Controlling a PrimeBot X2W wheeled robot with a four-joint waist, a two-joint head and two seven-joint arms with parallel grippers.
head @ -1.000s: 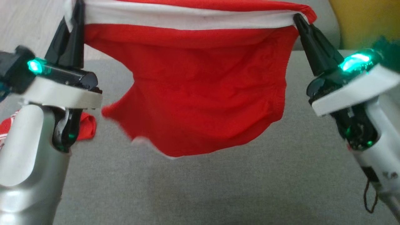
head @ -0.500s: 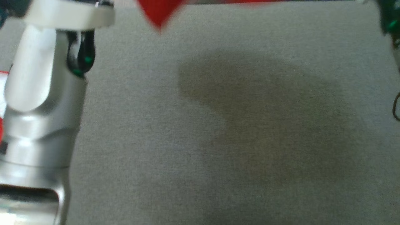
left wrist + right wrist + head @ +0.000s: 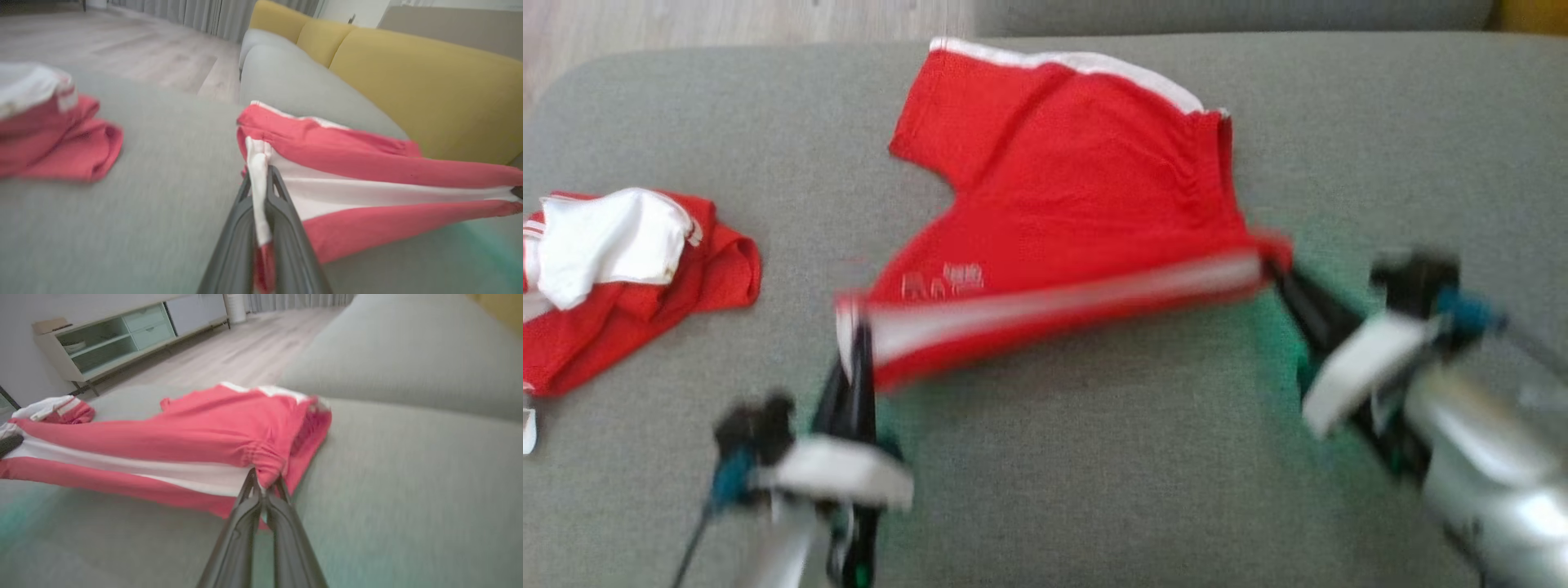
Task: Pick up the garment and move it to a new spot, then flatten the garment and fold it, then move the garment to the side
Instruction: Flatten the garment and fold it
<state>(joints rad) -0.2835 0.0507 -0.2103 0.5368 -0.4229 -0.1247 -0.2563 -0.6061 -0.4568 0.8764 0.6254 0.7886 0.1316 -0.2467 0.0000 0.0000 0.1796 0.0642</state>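
Mid-flattening, the left gripper [image 3: 854, 363] and right gripper [image 3: 1278, 273] each clamped the red garment [image 3: 1078, 204] by its white-striped side edge; next likely needs lowering it flat, then releasing.

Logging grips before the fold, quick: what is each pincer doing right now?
Left pincer: shut on the red shorts, at the white-striped edge.
Right pincer: shut on the red shorts, at the other end of that edge.
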